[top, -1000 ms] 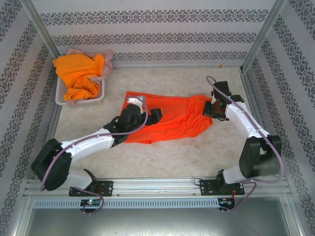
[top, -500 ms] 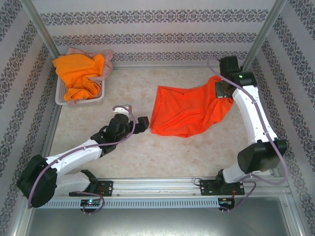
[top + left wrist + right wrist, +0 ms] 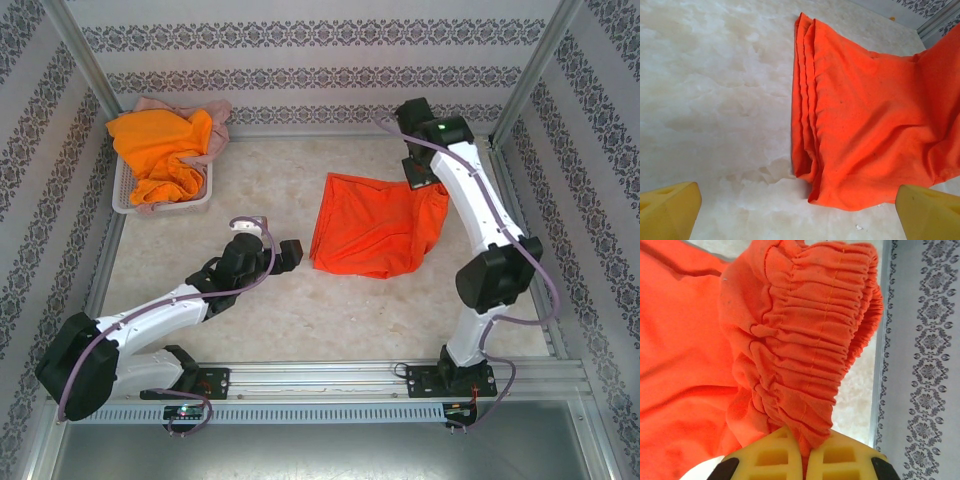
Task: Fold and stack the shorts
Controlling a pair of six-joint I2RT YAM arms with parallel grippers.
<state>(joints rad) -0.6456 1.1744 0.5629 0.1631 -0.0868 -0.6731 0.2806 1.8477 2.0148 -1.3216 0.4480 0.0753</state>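
The red-orange shorts (image 3: 372, 225) lie on the pale, marble-look desk (image 3: 330, 315), a little way from the middle toward 2 o'clock. The right tool (image 3: 418, 182) is at the 1 o'clock corner of these shorts. In the right wrist view its two yellow fingers (image 3: 840, 457) are pressed tight together, with the bunched, stretchy waistband (image 3: 810, 335) pinched between them. That corner looks pulled up a bit, while the rest of the cloth lies on the desk. The left tool (image 3: 297, 254) is at the 9 o'clock side of the shorts, close to the edge but not touching the cloth. Its yellow fingers (image 3: 667, 212) stand wide apart with nothing between them. In the left wrist view the near edge of the shorts shows a few soft folds lying side by side. A white basket (image 3: 123, 195) sits far off at 10 o'clock, by the back left corner. The bright orange shorts (image 3: 160, 150) are heaped in it, and the dusty pink shorts (image 3: 217, 125) peek out behind them at the basket's 1 o'clock side.
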